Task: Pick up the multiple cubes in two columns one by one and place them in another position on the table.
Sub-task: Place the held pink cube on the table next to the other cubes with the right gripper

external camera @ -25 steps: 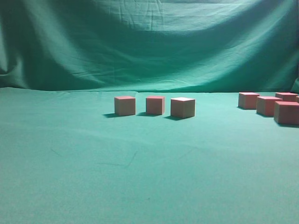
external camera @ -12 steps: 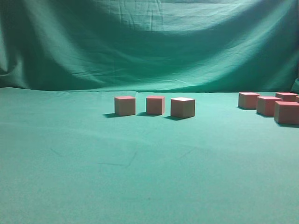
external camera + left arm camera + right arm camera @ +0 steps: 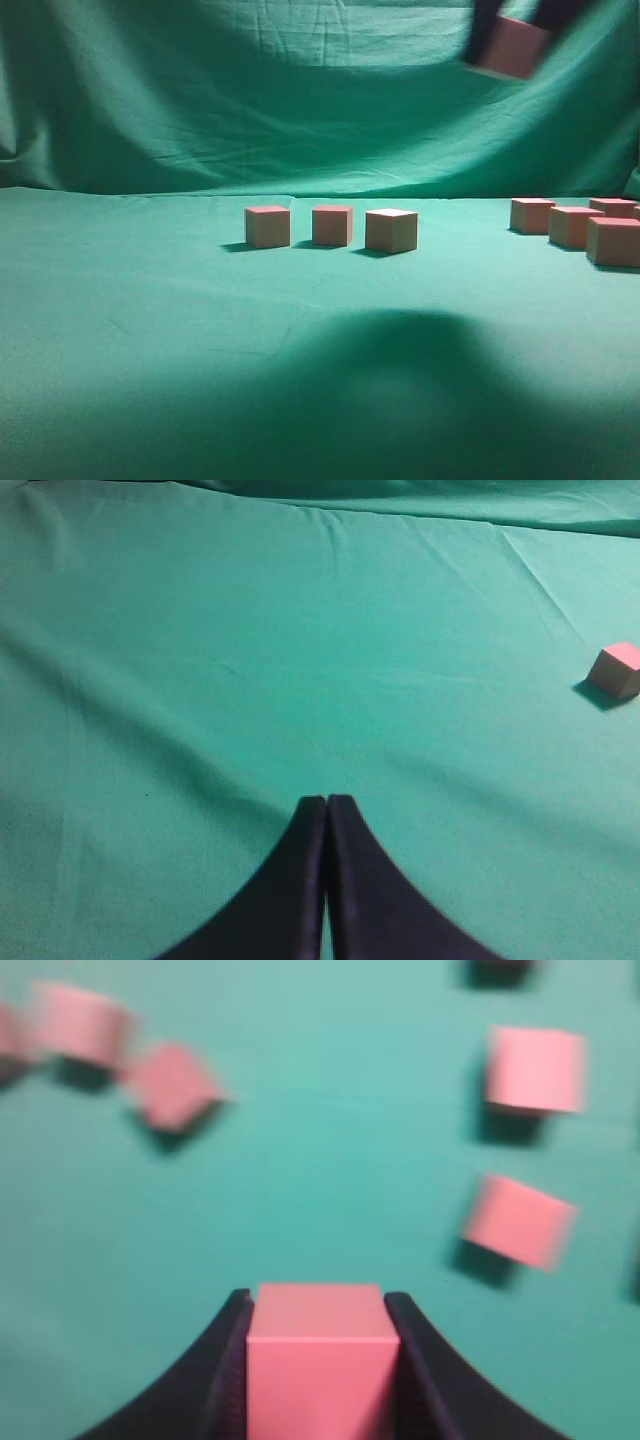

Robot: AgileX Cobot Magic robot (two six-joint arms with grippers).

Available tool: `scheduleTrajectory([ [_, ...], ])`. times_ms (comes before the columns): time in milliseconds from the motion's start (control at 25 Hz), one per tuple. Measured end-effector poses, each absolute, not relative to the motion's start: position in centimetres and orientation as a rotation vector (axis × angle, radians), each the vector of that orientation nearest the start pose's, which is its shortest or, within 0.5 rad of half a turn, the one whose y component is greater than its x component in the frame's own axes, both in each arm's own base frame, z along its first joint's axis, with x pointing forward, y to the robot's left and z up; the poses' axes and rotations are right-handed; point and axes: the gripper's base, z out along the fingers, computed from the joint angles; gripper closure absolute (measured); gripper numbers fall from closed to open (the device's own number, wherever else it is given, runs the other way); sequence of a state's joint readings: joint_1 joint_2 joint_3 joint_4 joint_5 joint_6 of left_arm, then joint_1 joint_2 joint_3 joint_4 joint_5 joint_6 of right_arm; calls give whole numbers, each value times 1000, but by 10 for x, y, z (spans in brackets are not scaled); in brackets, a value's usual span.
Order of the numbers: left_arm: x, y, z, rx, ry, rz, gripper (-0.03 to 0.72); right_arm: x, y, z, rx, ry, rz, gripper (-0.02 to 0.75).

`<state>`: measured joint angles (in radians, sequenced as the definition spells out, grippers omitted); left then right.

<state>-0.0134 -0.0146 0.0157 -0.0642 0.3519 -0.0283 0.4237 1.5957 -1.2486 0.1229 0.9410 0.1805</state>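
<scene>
While the right gripper [image 3: 512, 40] hangs high at the far right, its fingers are clamped on 1 pink cube [image 3: 318, 1370], well above the table [image 3: 150, 330]. Below, 3 cubes [image 3: 331, 226] sit in a row near the middle, with 5 more [image 3: 580, 228] clustered at the right edge. The left gripper [image 3: 327, 805] hovers low, fingers pressed together, another cube [image 3: 616, 670] off to its right.

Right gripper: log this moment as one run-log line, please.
right gripper: shut on carried cube, high above table | left gripper: shut, empty | row of three cubes: resting on table
</scene>
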Motion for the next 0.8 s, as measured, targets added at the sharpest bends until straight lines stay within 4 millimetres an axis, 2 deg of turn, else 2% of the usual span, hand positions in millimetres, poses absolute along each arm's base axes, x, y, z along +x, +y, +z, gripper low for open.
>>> scheduleTrajectory([
  [120,53,-3,177,-53,1836,-92,688,295,190,283,-384,2797,368,477],
  [240,53,-3,177,-53,1836,-92,688,300,233,274,-428,2846,389,477],
  [400,53,-3,177,-53,1836,-92,688,314,275,254,-428,2904,390,477],
  [560,53,-3,177,-53,1836,-92,688,331,299,229,-301,2950,395,477],
  [800,53,-3,177,-53,1836,-92,688,346,312,192,-177,3010,373,477],
])
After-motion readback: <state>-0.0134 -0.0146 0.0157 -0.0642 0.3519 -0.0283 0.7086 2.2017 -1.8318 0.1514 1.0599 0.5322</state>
